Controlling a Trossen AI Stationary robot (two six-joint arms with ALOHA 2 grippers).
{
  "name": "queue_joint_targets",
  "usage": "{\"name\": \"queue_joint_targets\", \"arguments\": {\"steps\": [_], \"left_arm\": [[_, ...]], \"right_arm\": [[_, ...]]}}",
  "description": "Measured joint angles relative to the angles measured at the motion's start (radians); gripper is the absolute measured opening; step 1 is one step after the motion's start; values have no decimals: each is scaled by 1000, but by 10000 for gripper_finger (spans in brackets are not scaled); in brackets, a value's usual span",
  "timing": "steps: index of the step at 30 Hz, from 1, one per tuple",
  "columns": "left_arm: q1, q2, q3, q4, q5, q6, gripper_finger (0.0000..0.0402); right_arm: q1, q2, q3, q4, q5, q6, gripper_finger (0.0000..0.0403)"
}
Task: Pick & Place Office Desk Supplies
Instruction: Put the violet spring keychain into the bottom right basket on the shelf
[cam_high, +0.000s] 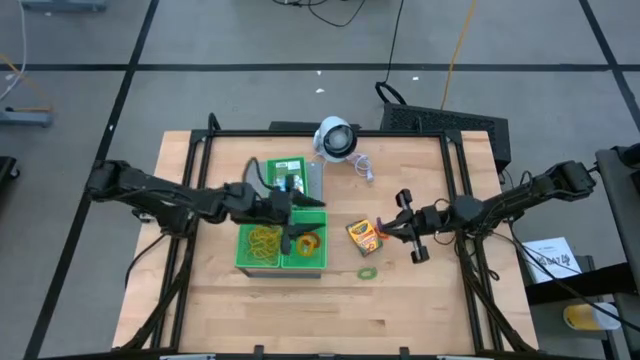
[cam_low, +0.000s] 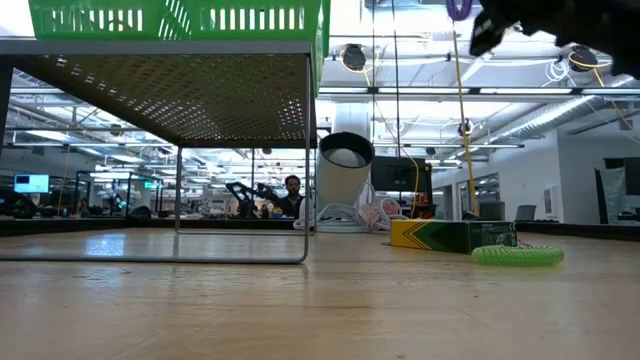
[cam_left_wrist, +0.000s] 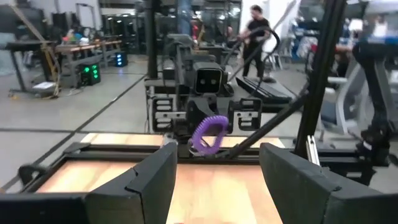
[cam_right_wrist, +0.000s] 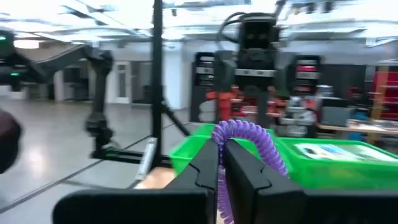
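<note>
The right gripper (cam_right_wrist: 221, 163), clenched on what looks like a purple coiled band (cam_right_wrist: 249, 138), hangs beside the green tray (cam_high: 258, 261) and should carry it to the left gripper and hand it over; the left gripper (cam_high: 292, 224), fingers spread, is moving over the tray toward the right one.

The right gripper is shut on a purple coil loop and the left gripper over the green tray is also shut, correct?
Not quite. The right gripper is shut on the purple coil loop, but the left gripper over the green tray is open and holds nothing; the left wrist view shows its fingers apart.
</note>
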Motion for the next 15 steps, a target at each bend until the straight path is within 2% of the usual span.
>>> {"name": "queue_joint_targets", "arguments": {"steps": [4,11,15], "left_arm": [[0,87,74,1,27,52,239],[0,202,170,4,70,68,239],[-1,258,208,5,80,69,239]], "right_arm": [[-1,77,71,1,-94,3,5],[-9,187,186,2,-102,-58,5],[-33,238,236,2,-179,-57,6]]}}
